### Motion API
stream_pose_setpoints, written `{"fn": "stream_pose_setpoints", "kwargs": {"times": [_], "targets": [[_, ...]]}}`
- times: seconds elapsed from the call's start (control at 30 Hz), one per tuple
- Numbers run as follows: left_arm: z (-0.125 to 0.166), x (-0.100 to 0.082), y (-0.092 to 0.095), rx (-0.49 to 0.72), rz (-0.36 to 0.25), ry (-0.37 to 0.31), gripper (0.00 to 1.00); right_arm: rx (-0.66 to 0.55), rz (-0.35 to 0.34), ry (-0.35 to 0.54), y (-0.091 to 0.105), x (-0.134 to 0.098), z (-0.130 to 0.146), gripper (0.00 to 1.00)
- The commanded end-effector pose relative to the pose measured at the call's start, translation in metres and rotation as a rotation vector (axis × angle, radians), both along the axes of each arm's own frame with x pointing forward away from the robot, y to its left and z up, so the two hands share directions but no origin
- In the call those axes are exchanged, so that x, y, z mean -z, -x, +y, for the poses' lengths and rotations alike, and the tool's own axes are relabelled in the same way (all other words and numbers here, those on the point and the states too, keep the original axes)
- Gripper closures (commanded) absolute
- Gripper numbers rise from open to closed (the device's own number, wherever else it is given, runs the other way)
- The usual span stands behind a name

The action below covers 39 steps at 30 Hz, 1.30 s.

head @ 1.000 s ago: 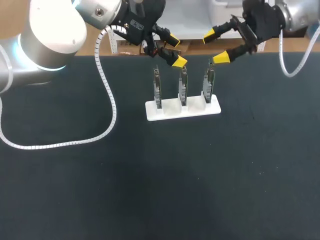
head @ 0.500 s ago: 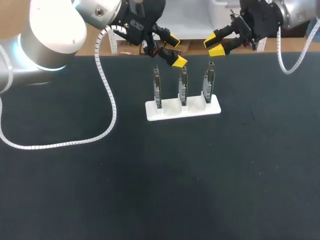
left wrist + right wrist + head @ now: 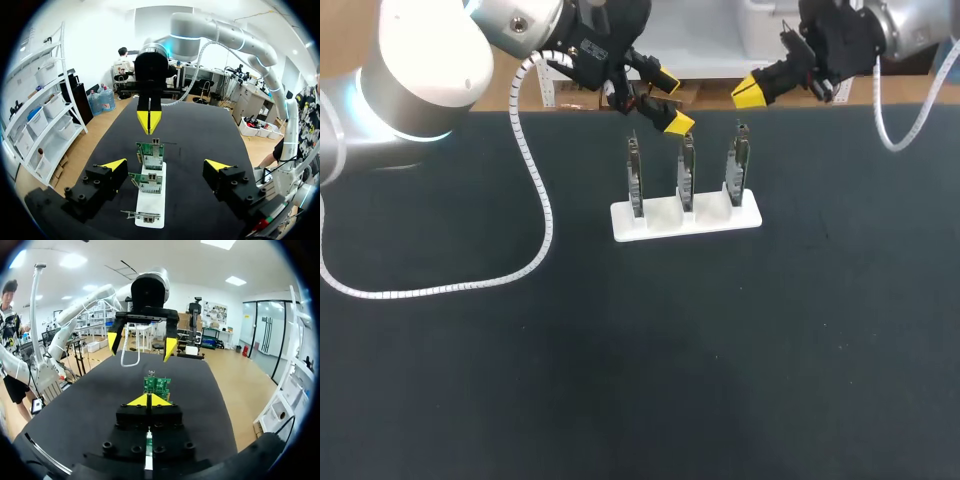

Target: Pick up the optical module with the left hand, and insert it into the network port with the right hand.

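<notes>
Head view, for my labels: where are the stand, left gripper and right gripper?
stand (image 3: 662, 213), head view, bare white base.
left gripper (image 3: 672, 101), head view, midway between tips.
right gripper (image 3: 750, 93), head view, joined yellow tips.

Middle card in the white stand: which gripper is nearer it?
Left. The left gripper hangs just above the middle card, fingers open; the right gripper is off above the neighbouring end card.

- Right wrist view: only the top of one circuit board (image 3: 157, 385) is seen past the right gripper (image 3: 148, 400); the rest is hidden.
- Head view: the left arm (image 3: 420, 70) and right arm (image 3: 910, 25) are cut off at the edges.
</notes>
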<state>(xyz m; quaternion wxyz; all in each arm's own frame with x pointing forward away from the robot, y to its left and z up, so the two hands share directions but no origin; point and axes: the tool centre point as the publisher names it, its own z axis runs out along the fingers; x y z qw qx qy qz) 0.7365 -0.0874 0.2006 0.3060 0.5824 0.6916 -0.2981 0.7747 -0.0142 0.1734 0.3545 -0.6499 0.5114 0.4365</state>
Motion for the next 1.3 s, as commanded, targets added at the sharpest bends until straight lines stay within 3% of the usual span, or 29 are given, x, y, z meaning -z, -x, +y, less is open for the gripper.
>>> {"fn": "stream_pose_setpoints", "kwargs": {"times": [0.03, 0.2, 1.3], "targets": [[0.000, -0.001, 0.000, -0.001, 0.002, -0.005, 0.00, 0.011, 0.008, -0.017, 0.005, 0.010, 0.000, 1.00], [0.000, -0.001, 0.000, -0.001, 0.002, -0.005, 0.00, 0.033, 0.008, -0.055, 0.007, 0.017, -0.002, 1.00], [0.000, -0.001, 0.000, -0.001, 0.002, -0.005, 0.00, 0.043, 0.061, -0.070, 0.011, 0.040, -0.001, 1.00]]}}
